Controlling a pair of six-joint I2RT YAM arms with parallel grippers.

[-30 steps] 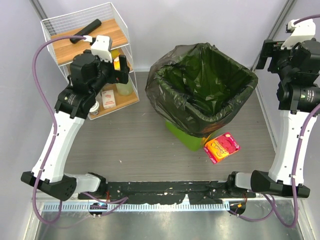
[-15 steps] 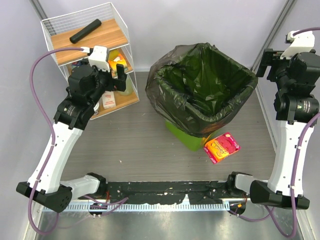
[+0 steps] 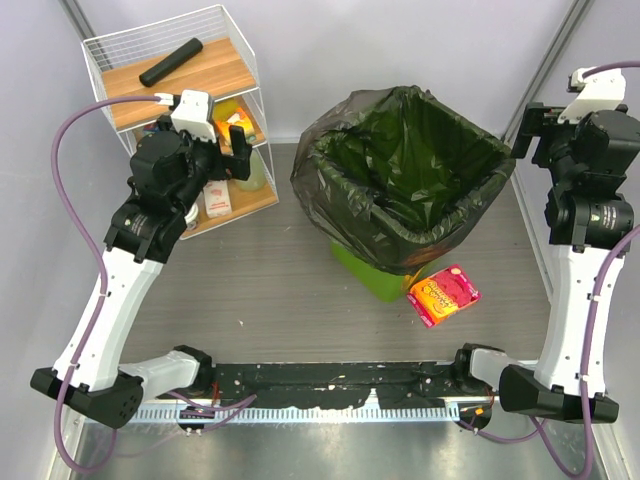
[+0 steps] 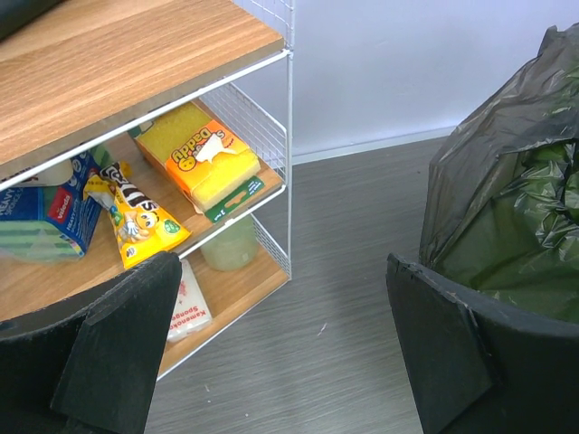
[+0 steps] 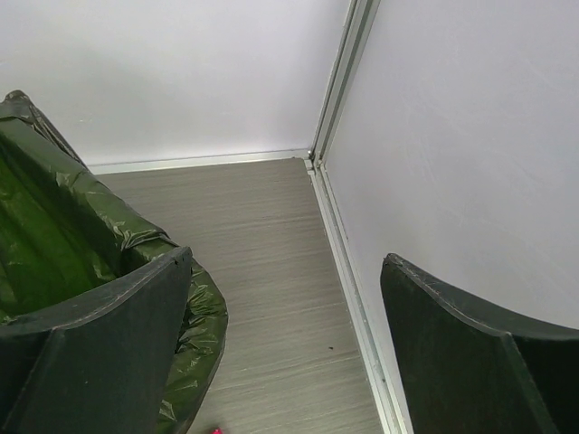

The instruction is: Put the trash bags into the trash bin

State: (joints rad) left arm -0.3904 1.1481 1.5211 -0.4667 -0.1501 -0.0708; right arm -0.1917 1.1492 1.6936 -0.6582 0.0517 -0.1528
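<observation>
The black trash bag (image 3: 405,175) lines the lime-green trash bin (image 3: 368,268), its mouth spread wide and its edge draped over the rim. Only the bin's lower corner shows under the plastic. My left gripper (image 3: 240,152) hangs open beside the wire shelf, left of the bag, holding nothing. In the left wrist view the bag (image 4: 516,208) bulges behind the right finger of the left gripper (image 4: 289,348). My right gripper (image 3: 530,135) is open and empty, just right of the bag's rim. The right wrist view shows the bag (image 5: 63,235) behind the left finger of that gripper (image 5: 285,357).
A white wire shelf (image 3: 255,95) with wooden boards stands at the back left, holding snack packs and sponges (image 4: 204,163). A slim black roll (image 3: 170,62) lies on its top board. A pink packet (image 3: 445,293) lies by the bin's near right corner. The wall rail (image 5: 348,271) runs close on the right.
The left arm has barely moved, its gripper still near the shelf. The right arm has shifted slightly. The bag and the bin have not moved.
</observation>
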